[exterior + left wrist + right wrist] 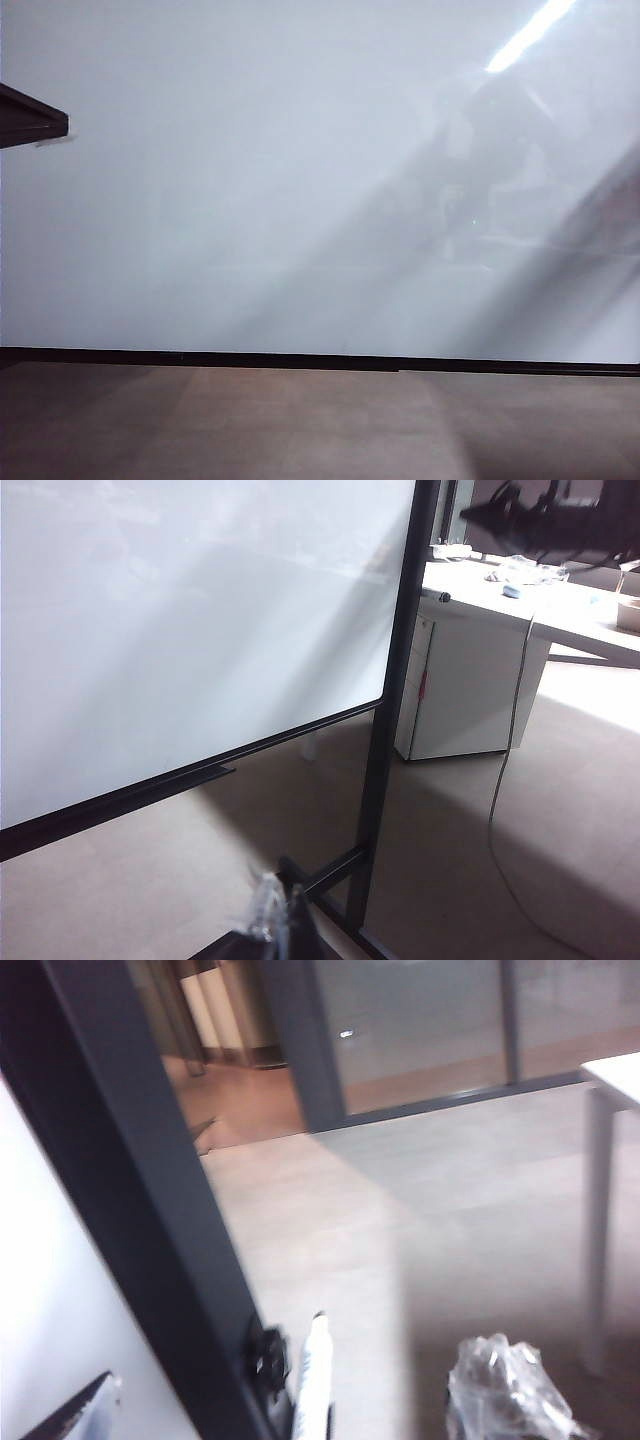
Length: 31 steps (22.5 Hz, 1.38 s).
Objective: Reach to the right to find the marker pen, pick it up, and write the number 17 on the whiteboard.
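Background: in the exterior view the whiteboard (250,200) fills nearly the whole frame, glossy and blank, with a bright streak of reflected light at the upper right and dim reflections right of centre.
Board edge: a thin black strip runs along the bottom of the whiteboard, across the lower part of the frame.
Surface: a brown-grey matte surface (300,430) lies below that strip, along the bottom of the exterior view.
Dark bar: a dark bar (30,118) juts in from the left edge, upper left of the frame.
Frame post: the left wrist view shows a black frame post (395,680) along the board's side, with pale floor beyond it.
Beyond the board: a white cabinet (460,690) stands past the post, and a thin cable (505,770) hangs beside it down to the floor.
Left hand: only a plastic-wrapped tip of the left hand (272,912) shows, near the foot of the post; I cannot tell whether it is open or closed.
Marker pen: in the right wrist view a slim white marker pen (312,1380) with a dark tip stands upright just beside the black post.
Right hand: a crumpled, plastic-wrapped part of the right hand (505,1392) sits near the pen, apart from it; I cannot tell how its jaws stand.
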Each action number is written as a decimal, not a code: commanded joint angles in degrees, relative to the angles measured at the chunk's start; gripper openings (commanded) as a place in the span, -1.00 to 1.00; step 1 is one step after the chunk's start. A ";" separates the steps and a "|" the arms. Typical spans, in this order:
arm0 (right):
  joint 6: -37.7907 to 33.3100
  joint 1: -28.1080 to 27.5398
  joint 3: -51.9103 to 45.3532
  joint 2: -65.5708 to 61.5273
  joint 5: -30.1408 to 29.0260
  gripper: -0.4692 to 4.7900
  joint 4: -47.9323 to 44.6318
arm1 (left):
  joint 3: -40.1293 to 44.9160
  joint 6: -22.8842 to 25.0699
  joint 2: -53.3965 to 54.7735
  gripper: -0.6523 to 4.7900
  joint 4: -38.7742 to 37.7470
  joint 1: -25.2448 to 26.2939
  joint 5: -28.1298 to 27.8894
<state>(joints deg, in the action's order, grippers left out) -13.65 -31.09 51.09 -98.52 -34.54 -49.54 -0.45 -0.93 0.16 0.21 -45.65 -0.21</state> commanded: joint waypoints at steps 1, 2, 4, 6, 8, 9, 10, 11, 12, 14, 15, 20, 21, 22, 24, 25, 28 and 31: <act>0.17 0.96 0.28 -4.33 -1.60 0.74 -6.03 | -0.02 0.24 0.07 -0.78 0.61 0.00 0.02; 0.17 1.38 0.26 -6.03 -1.57 0.74 -7.67 | -0.02 0.24 0.07 -0.78 0.63 0.00 0.02; 0.15 1.81 0.22 -9.14 -1.42 0.74 -10.88 | -0.02 0.26 0.07 -0.78 0.63 0.00 0.00; 0.17 2.36 0.24 -11.63 -0.96 0.74 -13.16 | -0.02 0.26 0.07 -0.78 0.63 0.00 0.02; 0.15 2.36 0.24 -14.21 -0.07 0.74 -15.34 | -0.02 0.26 0.07 -0.78 0.63 0.00 0.02; 0.17 2.36 0.28 -15.30 0.11 0.74 -15.98 | -0.02 0.24 0.07 -0.78 0.63 0.00 0.00; 0.15 2.36 0.35 -16.37 0.09 0.74 -16.85 | -0.02 0.26 0.07 -0.78 0.63 0.00 0.02; 0.17 2.36 0.37 -17.18 0.11 0.74 -17.53 | -0.02 0.24 0.07 -0.78 0.61 0.00 0.02; 0.17 2.36 0.42 -18.14 0.11 0.74 -18.62 | -0.02 0.24 0.07 -0.78 0.63 0.00 0.02; 0.15 2.36 0.48 -19.43 0.11 0.73 -19.76 | -0.02 0.24 0.07 -0.78 0.63 0.00 0.02; 0.20 2.38 0.52 -19.89 0.13 0.73 -19.96 | -0.02 0.24 0.07 -0.78 0.61 0.00 0.02; 0.35 2.43 0.57 -20.15 0.52 0.73 -21.97 | -0.02 0.24 0.07 -0.78 0.63 0.00 0.02; 0.39 2.86 0.59 -20.15 0.59 0.73 -22.45 | -0.02 0.24 0.07 -0.78 0.63 0.00 0.00; 0.42 3.06 0.59 -20.17 1.05 0.73 -22.53 | -0.02 0.26 0.07 -0.78 0.63 0.00 0.02; 3.15 3.82 0.59 -20.15 1.09 0.73 -22.49 | -0.02 0.24 0.07 -0.78 0.63 0.00 0.00; 4.87 4.52 0.59 -20.15 1.40 0.73 -22.49 | -0.02 0.24 0.07 -0.78 0.61 0.00 0.02; 6.21 5.53 0.87 -20.15 1.64 0.61 -21.24 | -0.02 0.24 0.07 -0.78 0.63 0.00 0.00; 6.21 5.51 1.22 -20.15 1.62 0.61 -19.93 | -0.02 0.24 0.07 -0.78 0.63 0.00 0.02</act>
<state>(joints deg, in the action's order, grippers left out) -7.64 -25.50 51.96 -118.89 -33.01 -69.30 -0.45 -0.93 0.19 0.21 -45.65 -0.21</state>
